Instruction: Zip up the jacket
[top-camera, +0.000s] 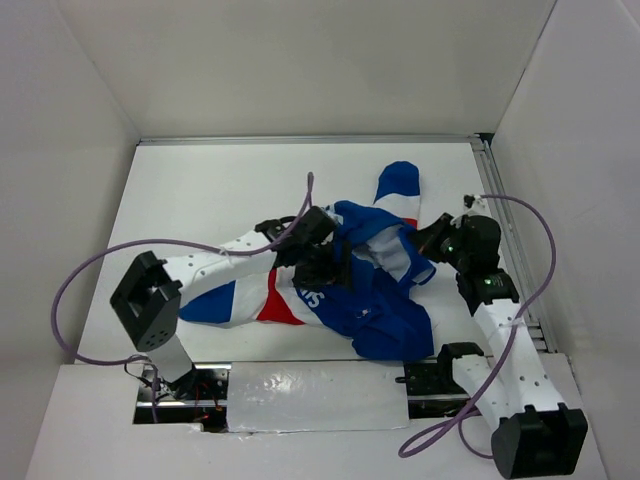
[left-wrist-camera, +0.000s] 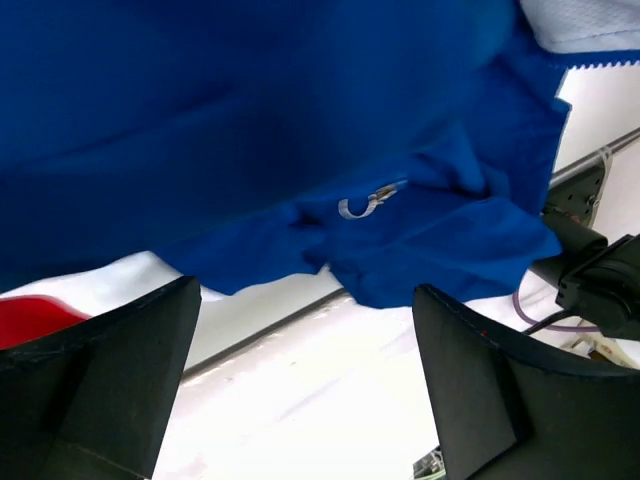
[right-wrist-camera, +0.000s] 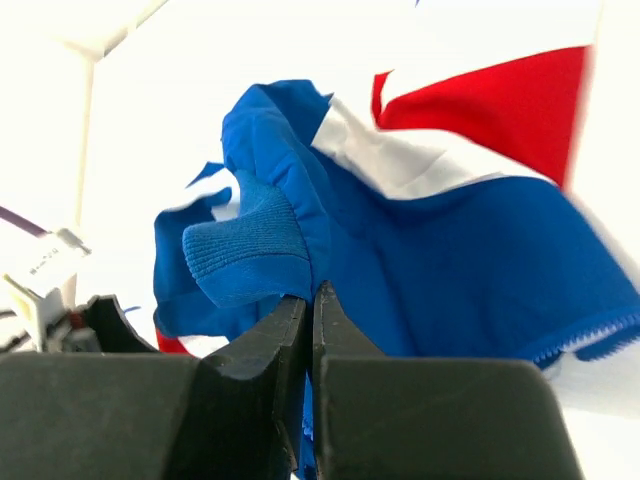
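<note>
The jacket (top-camera: 375, 300) lies crumpled mid-table, blue with red and white panels and white lettering. One sleeve (top-camera: 398, 190) points to the far side. My left gripper (top-camera: 322, 262) hovers over the jacket's middle; in the left wrist view it (left-wrist-camera: 305, 385) is open and empty, with blue cloth (left-wrist-camera: 250, 120) hanging just beyond the fingers (left-wrist-camera: 110, 370) and a small metal zipper pull (left-wrist-camera: 366, 203) on that cloth. My right gripper (top-camera: 428, 240) is at the jacket's right edge. In the right wrist view it (right-wrist-camera: 311, 296) is shut on blue fabric beside a ribbed band (right-wrist-camera: 245, 250).
White walls enclose the table on three sides. A metal rail (top-camera: 508, 250) runs along the right edge. Purple cables (top-camera: 90, 270) loop off both arms. A silver taped strip (top-camera: 310, 395) lies at the near edge between the arm bases.
</note>
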